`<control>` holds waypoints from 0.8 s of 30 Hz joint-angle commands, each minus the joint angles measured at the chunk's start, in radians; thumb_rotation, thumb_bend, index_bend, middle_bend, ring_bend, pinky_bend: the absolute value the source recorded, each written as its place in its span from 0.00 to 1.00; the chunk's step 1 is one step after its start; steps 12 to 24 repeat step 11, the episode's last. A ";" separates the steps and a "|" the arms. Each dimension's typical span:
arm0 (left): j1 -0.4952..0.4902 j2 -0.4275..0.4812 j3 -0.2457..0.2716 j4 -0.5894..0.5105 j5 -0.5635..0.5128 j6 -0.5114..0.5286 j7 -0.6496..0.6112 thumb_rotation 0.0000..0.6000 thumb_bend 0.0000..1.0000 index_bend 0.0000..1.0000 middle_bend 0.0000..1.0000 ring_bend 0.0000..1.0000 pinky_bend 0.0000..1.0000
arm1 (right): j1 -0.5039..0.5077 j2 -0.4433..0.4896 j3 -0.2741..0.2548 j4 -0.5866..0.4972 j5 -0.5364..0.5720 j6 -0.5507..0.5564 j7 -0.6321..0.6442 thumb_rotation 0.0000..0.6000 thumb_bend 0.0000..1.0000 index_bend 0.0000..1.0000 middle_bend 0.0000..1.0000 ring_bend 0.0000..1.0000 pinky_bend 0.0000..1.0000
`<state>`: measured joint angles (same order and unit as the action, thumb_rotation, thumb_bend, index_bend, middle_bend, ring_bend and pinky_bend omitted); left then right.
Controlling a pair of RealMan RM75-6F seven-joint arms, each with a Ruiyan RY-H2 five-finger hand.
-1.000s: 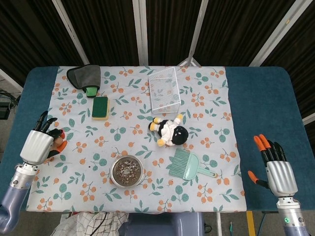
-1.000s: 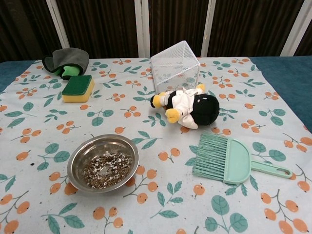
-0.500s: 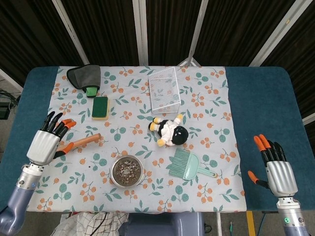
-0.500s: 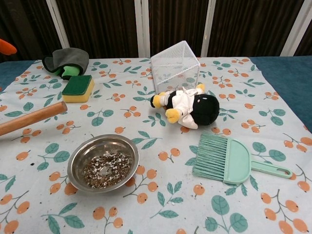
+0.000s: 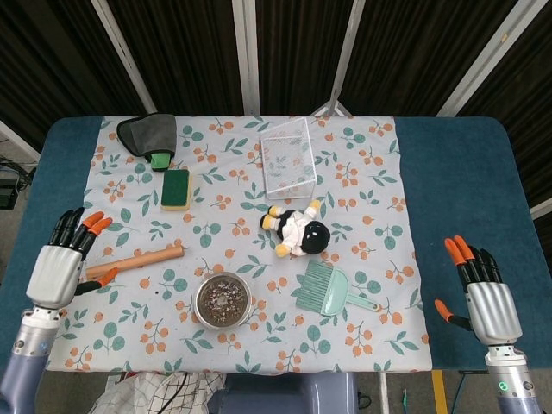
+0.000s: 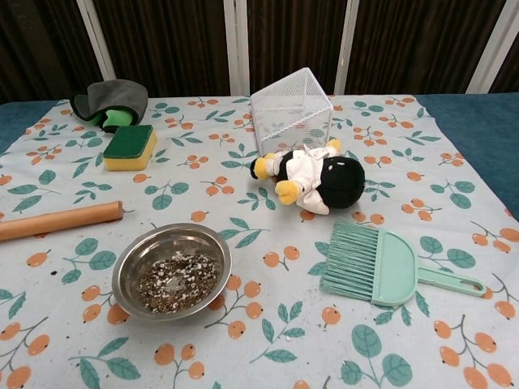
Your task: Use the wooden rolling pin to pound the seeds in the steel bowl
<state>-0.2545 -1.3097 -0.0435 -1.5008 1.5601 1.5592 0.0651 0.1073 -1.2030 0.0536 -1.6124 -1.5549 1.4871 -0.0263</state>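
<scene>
The wooden rolling pin (image 5: pixel 135 259) lay flat on the table (image 5: pixel 448 172) w/ its long axis approx left-right, far end tipped slightly up toward the steel bowl (image 5: pixel 222 299) of seeds (image 5: pixel 222 297), just beside and upper-left of the bowl but not touching. No readable labels or writing anywhere. Vs 0.5 s ago the pin had settled lower and flatter on the cloth and the left hand (image 5: pixel 60 266) had pulled back, fingers apart and its thumb near the pin's left end; the right hand (image 5: pixel 483 297) was unchanged, fingers spread, holding nothing.
</scene>
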 commanded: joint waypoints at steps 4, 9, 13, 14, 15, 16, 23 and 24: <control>0.121 0.132 0.080 -0.127 -0.040 0.051 0.026 1.00 0.22 0.03 0.00 0.00 0.00 | 0.002 -0.001 -0.001 0.002 -0.007 0.002 -0.003 1.00 0.27 0.00 0.00 0.00 0.00; 0.161 0.143 0.097 -0.100 0.014 0.115 -0.002 1.00 0.21 0.00 0.00 0.00 0.00 | 0.004 -0.005 -0.001 0.001 -0.013 0.002 -0.011 1.00 0.27 0.00 0.00 0.00 0.00; 0.165 0.135 0.094 -0.083 0.025 0.125 0.001 1.00 0.21 0.00 0.00 0.00 0.00 | 0.005 -0.007 -0.001 0.001 -0.014 0.002 -0.014 1.00 0.27 0.00 0.00 0.00 0.00; 0.165 0.135 0.094 -0.083 0.025 0.125 0.001 1.00 0.21 0.00 0.00 0.00 0.00 | 0.005 -0.007 -0.001 0.001 -0.014 0.002 -0.014 1.00 0.27 0.00 0.00 0.00 0.00; 0.165 0.135 0.094 -0.083 0.025 0.125 0.001 1.00 0.21 0.00 0.00 0.00 0.00 | 0.005 -0.007 -0.001 0.001 -0.014 0.002 -0.014 1.00 0.27 0.00 0.00 0.00 0.00; 0.165 0.135 0.094 -0.083 0.025 0.125 0.001 1.00 0.21 0.00 0.00 0.00 0.00 | 0.005 -0.007 -0.001 0.001 -0.014 0.002 -0.014 1.00 0.27 0.00 0.00 0.00 0.00; 0.165 0.135 0.094 -0.083 0.025 0.125 0.001 1.00 0.21 0.00 0.00 0.00 0.00 | 0.005 -0.007 -0.001 0.001 -0.014 0.002 -0.014 1.00 0.27 0.00 0.00 0.00 0.00; 0.165 0.135 0.094 -0.083 0.025 0.125 0.001 1.00 0.21 0.00 0.00 0.00 0.00 | 0.005 -0.007 -0.001 0.001 -0.014 0.002 -0.014 1.00 0.27 0.00 0.00 0.00 0.00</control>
